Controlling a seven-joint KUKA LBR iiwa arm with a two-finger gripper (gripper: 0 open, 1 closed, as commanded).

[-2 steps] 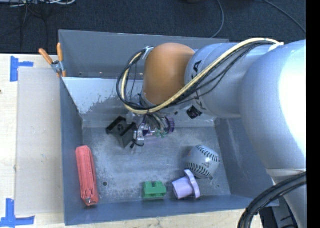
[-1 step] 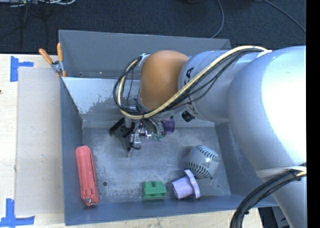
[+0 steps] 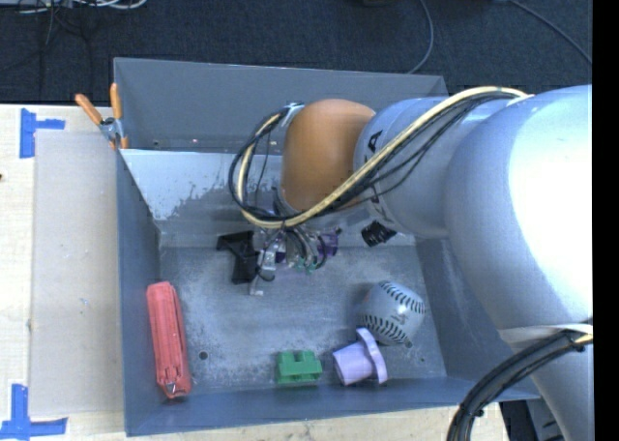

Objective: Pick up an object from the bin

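The arm [image 3: 503, 197] is reaching in from the right, and its orange wrist cover [image 3: 324, 154], ringed by looped black and yellow cables [image 3: 247, 173], is hanging over the back half of the grey metal bin [image 3: 271, 101]. The gripper [image 3: 253, 263] is pointing down at the bin floor, left of centre and close to the foot of the back wall. Its tip is showing as a dark cluster of black and metallic parts. How far it is open cannot be told from this angle, and nothing can be seen in its hold.

The floor directly under the gripper is showing as scuffed grey metal. A grey-and-white ball [image 3: 394, 311] with curved seam lines, patterned like a baseball, is the nearest loose thing. It is lying to the right of the gripper and nearer the front, apart from it.

Three other things are lying along the front wall, well apart from the gripper. A lavender plastic piece [image 3: 358, 362] with a stubby cylinder is sitting just below the ball. A small green block [image 3: 298, 367] is lying just beside that piece, on its left. A long red item [image 3: 166, 338] is lying lengthwise by the left wall. Any lettering on these things is too small to read.
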